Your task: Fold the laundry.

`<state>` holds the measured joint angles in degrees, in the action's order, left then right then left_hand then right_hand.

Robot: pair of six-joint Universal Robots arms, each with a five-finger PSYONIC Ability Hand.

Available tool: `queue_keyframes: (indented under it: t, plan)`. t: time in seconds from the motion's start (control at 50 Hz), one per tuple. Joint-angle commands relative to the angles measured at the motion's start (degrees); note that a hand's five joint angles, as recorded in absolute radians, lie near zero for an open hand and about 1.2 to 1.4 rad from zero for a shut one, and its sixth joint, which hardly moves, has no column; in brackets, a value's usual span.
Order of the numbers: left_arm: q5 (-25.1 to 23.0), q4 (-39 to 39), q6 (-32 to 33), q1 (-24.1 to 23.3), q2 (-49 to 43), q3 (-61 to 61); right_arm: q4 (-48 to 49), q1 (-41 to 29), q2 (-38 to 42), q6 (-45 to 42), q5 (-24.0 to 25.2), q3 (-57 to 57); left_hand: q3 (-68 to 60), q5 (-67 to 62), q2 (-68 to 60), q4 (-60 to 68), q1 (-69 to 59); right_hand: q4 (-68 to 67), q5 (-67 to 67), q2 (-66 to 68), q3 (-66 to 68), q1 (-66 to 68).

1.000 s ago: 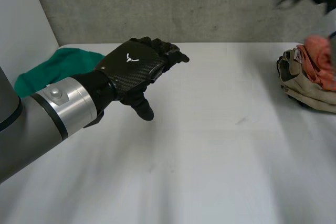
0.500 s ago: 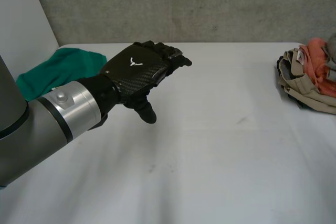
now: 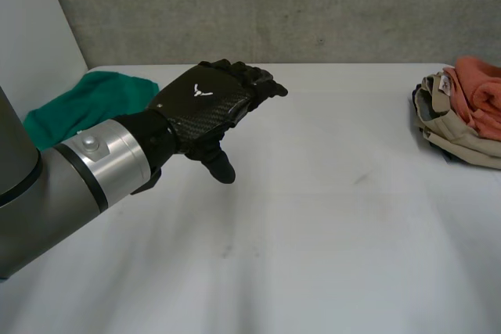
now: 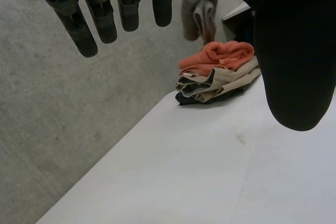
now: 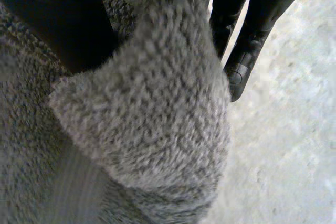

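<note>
Two black hands shared one job above the wide white table, and just one of them had the laundry. The grey fleecy cloth lay thick against the right hand, caught, it appeared, between the thumb and the straight fingers. From the left wrist it was seen hanging lengthwise downward from that hand, above the pile of folded beige and orange clothes.

The left hand hovered off the table on its grey arm, fingers relaxed and nearly straight, thumb drooping, holding nothing. Its fingertips pointed across the table toward the pile and the hanging cloth, both well apart from it. Laying the cloth out would therefore likely fall first to the right hand, with the left reaching over for a free edge.

A crumpled green cloth lay behind the left hand, beside its wrist. The table beyond that hand's fingertips was smooth and bare, offering room to spread the cloth flat. A grey concrete wall closed off the far edge.
</note>
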<state>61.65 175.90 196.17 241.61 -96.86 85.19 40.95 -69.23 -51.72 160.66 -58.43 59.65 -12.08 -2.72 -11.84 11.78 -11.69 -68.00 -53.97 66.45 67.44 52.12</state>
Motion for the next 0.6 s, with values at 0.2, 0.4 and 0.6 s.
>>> queue_keyframes:
  t: [0.2, 0.4, 0.6]
  plan:
    - [0.05, -0.03, -0.18, -0.17, -0.17, 0.24, 24.26, -2.23, 7.85, 16.71, 10.00, 8.54, -2.68, -2.04, -2.92, 2.97, -3.07, -12.00, -16.03, 13.55, 12.56, 27.88]
    - [0.05, 0.05, -0.27, -0.79, -0.61, 0.24, 26.56, 1.82, 13.57, 16.53, 14.04, 11.80, -2.68, -2.04, -2.92, 2.97, -3.07, -12.00, -16.03, 13.55, 12.56, 27.88]
    - [0.05, 0.05, -0.27, -0.87, -1.05, 0.15, 24.37, 4.37, 11.21, 16.36, 14.66, 14.17, -2.68, -2.04, -2.92, 2.97, -3.07, -0.06, -4.09, 1.61, 0.62, 15.95]
